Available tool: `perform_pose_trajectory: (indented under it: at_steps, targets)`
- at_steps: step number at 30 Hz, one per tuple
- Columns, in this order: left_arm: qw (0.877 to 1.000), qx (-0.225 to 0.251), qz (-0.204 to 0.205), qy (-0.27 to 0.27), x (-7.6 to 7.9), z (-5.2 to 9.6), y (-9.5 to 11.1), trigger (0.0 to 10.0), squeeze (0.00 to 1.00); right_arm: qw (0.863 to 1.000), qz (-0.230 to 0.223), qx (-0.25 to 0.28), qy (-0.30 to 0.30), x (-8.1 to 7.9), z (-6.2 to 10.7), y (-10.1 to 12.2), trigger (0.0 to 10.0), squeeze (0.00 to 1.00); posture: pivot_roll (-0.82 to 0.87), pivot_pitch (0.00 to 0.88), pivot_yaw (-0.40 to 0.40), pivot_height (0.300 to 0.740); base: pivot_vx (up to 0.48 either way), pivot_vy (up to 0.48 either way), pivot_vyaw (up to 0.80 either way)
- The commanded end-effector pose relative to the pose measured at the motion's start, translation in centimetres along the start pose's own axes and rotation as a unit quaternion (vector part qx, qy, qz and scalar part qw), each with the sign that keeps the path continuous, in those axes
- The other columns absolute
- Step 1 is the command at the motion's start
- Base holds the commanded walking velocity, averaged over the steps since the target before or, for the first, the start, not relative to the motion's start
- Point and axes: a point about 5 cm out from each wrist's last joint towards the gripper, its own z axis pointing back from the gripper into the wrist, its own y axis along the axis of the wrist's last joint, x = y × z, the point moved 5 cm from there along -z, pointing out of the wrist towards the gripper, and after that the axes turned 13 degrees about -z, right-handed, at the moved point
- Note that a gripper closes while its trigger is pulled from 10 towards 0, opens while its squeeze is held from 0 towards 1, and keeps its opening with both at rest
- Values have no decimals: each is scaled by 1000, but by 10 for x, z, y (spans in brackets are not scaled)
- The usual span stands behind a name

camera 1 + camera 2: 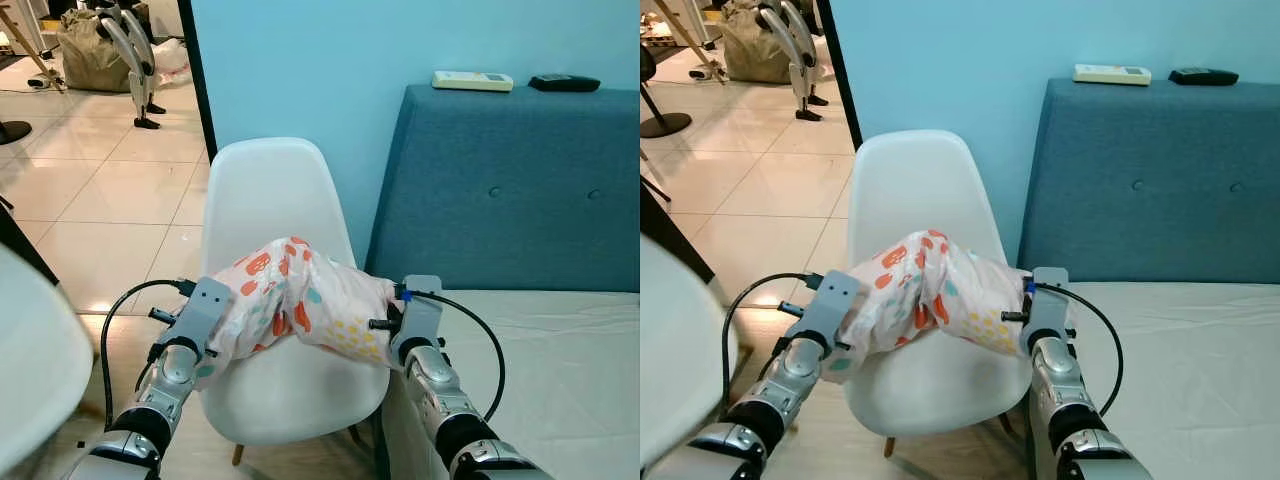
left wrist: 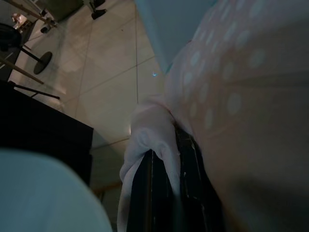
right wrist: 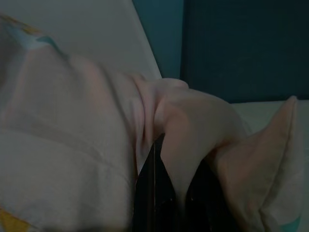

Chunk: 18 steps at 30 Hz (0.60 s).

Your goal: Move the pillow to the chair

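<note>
Pale blue wall [image 1: 300, 70] backs a white chair [image 1: 270, 190] at twelve o'clock from us, with glossy beige floor tiles [image 1: 90, 190] stretching off toward ten o'clock. At two o'clock a teal headboard [image 1: 510, 190] carries two remotes [image 1: 472, 81], and a bed [image 1: 560, 350] with a light sheet lies at three o'clock. We hold the patterned pillow [image 1: 300, 300] over the chair's seat: our left gripper [image 2: 164, 188] is clenched on a fold at its nine o'clock end, our right gripper [image 3: 169, 188] pinched on cloth at its three o'clock end.
</note>
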Motion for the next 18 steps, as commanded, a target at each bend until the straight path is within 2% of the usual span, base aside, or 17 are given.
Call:
perform_pose_trajectory:
  at_steps: [1,6,18]
  targets:
    - [1000,7,-18,8,-7,-4,5,10000,0,1000,-7,8,13,-8,-4,10,10000,0,-44,91,9,715,0,0,0]
    - [1000,10,-18,10,-9,-4,6,10000,0,1000,-7,20,10,-4,-5,17,10000,0,-46,88,7,700,0,0,0]
    - [1000,11,-14,8,-5,-3,7,10000,0,1000,-14,16,17,-6,-4,14,10000,0,-48,76,2,677,0,0,0]
